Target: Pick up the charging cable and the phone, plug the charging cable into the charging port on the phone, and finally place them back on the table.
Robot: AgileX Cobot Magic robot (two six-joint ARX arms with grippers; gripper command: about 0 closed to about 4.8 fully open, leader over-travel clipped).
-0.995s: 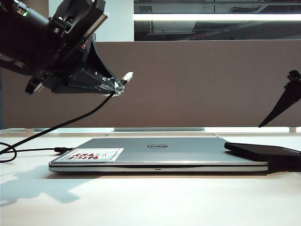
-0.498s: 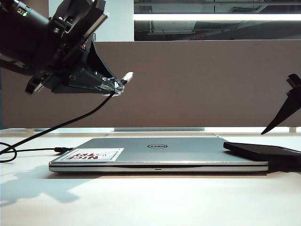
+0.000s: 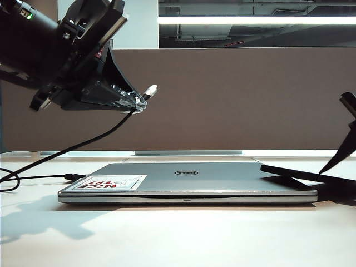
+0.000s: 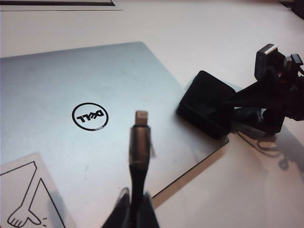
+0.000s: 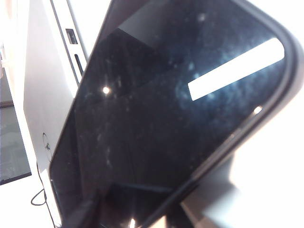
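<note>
The left end effector (image 3: 135, 103) pinches the thin black charging cable (image 4: 137, 156), silvery plug forward; the right end effector (image 4: 237, 108) is closing on the flat glossy phone (image 5: 180, 109) over the matte silver laptop (image 3: 189, 181).

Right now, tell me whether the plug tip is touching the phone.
Apart. The left wrist view shows the cable plug held up by the left claw over the laptop, with bare lid between it and the phone.

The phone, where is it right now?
In the exterior view the phone is at the right, over the laptop's right corner, at the right claw.
</note>
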